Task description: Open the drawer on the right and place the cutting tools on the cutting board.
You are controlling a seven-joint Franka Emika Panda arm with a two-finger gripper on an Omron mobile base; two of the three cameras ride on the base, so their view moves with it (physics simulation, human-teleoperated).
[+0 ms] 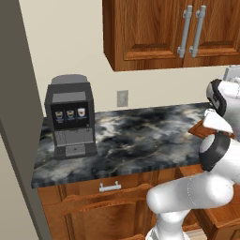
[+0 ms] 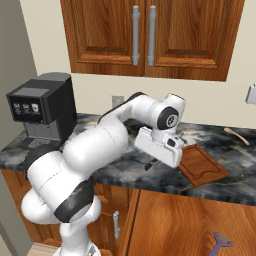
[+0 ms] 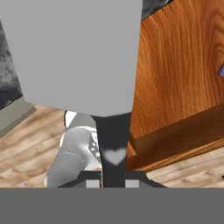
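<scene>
The gripper (image 3: 113, 173) is clamped on a knife (image 3: 78, 52) — grey blade roughly flat, dark handle between the jaws — carried toward the cutting board (image 2: 202, 167) at the counter's (image 2: 235, 187) front edge. Below, the drawer (image 2: 190, 225) stands open, another tool (image 2: 220, 243) inside.

Drawer (image 2: 200, 225) open, wood-lined; cutting board (image 2: 202, 165) flat on counter; knife (image 3: 87, 57) held roughly flat.

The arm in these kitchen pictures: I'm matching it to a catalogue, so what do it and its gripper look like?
The arm is glossy white, built of rounded, bulging segments with dark grey to black bands at the joints. One joint ends in a round dark cap with a pale centre. The gripper has a boxy white body and small dark fingers. No cables or lettering are visible.
</scene>
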